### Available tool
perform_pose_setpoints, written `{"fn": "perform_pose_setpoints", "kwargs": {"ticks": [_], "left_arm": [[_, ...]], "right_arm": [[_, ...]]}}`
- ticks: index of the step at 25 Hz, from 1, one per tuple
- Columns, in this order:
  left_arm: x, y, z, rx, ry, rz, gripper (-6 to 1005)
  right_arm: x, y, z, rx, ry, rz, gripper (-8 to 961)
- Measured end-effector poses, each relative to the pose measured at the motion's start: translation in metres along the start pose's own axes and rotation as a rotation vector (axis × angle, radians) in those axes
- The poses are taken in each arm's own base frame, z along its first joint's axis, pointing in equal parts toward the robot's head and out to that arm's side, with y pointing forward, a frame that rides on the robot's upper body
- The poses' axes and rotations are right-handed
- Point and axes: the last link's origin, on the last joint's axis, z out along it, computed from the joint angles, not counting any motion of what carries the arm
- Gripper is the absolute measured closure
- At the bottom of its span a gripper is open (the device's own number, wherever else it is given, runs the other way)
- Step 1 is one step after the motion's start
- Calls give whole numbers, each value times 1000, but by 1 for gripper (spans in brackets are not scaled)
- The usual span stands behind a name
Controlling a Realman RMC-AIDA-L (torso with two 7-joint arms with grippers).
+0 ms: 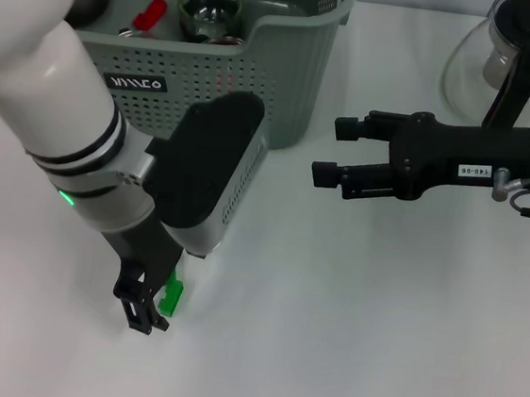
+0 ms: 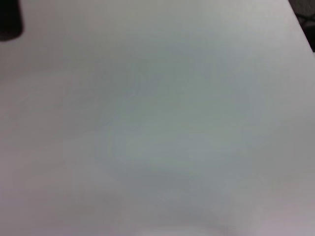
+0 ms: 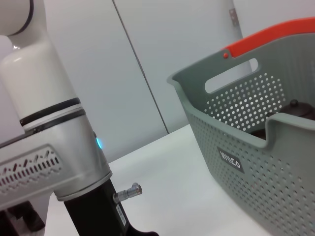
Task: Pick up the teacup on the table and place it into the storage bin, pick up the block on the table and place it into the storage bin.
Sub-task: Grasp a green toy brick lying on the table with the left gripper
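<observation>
Spreading white across the scene, the table (image 1: 373, 343) carries the storage bin (image 1: 288, 68) at its far edge, left of centre. The left hand (image 1: 147, 314) reaches down near the table's near edge, its fingers open at the green block (image 1: 172, 293). The right hand (image 1: 336, 151) hovers toward the right edge, fingers apart, holding nothing.

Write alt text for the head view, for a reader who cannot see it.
The left gripper is down at the white table, at a small green block. The right gripper hovers open beside the grey-green storage bin; a glass pot stands behind it.
</observation>
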Motion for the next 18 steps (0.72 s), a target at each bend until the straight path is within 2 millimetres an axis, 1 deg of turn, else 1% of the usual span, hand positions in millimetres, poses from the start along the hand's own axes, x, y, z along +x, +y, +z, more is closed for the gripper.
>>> {"fn": "perform_pose_setpoints", "kwargs": {"ticks": [10,18], "left_arm": [[7,4,8,-15,-28,47,47],[7,4,18,-26,-37,55,48]], "right_arm": [[0,0,1,3,2,-7,12],[-1,-1,1,5,-5,-16,12]]}}
